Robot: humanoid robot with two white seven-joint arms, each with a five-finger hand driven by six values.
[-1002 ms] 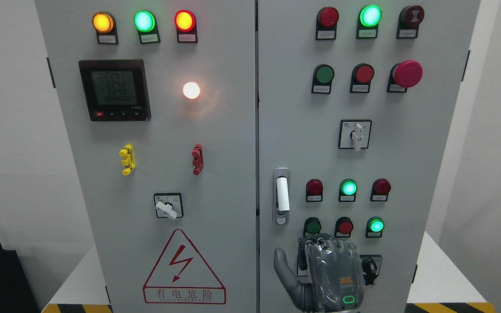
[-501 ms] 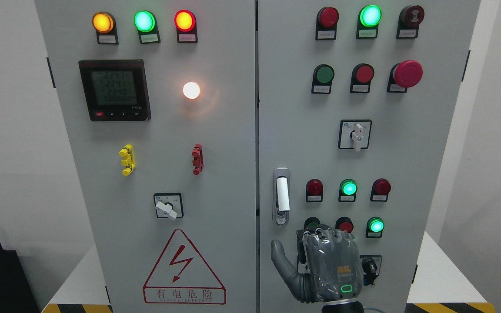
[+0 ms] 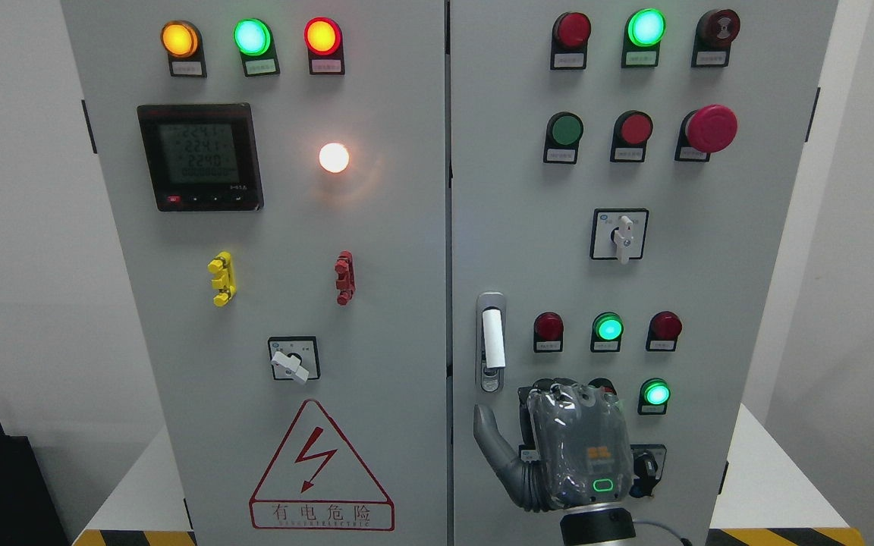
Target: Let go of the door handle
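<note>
Your right hand [image 3: 570,447], the grey-fingered one wrapped in clear plastic, hangs in front of the lower part of the grey metal cabinet door [image 3: 528,227], with the arm coming up from the bottom edge right of the middle. It grasps nothing: the thumb juts out to the left and the fingers fold loosely forward over the panel. The upright silver door handle with its white grip [image 3: 492,341] sits free, above and to the left of the hand, close but apart from it. So the release is not done yet; the risk now is in the way you move.

Watch the knuckles. They cover the dark green round push button [image 3: 545,384] and the red one [image 3: 602,385] beside it, and whether they touch the buttons cannot be told. Any push forward could press one. The black rotary switch [image 3: 643,462] sits just right of the palm, and a sideways swing could turn it. The thumb points toward the handle's lower end and could catch it if you rise.

Your open room is straight back from the panel and down. The seam between the two doors lies to the left. The left hand is out of sight.
</note>
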